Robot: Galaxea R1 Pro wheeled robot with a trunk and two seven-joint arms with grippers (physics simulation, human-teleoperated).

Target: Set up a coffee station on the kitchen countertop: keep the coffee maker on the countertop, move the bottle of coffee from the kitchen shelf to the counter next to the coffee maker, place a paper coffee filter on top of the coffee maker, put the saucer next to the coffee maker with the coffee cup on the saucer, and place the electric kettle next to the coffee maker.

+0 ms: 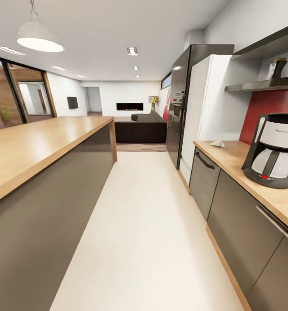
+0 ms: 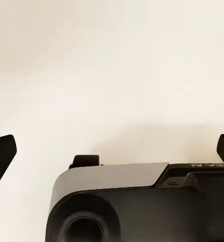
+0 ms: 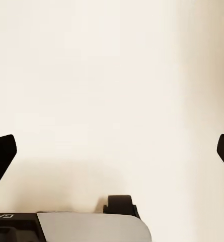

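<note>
Both grippers, left point(image 2: 112, 154) and right point(image 3: 112, 154), hang spread and empty over floor, so fetching comes next: coffee maker point(image 1: 273, 150) sits on the counter point(image 1: 230, 157), bottle point(image 1: 276, 68) on the shelf point(image 1: 256, 85) above.

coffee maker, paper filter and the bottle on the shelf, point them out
coffee maker point(image 1: 273, 151), head view, white body front
paper coffee filter point(image 1: 217, 143), head view, its middle
bottle of coffee point(image 1: 276, 68), head view, dark body

Black tool fingertips point(image 2: 2, 159), a grey-and-black base point(image 2: 137, 206), perhaps with pale lettering.
</note>
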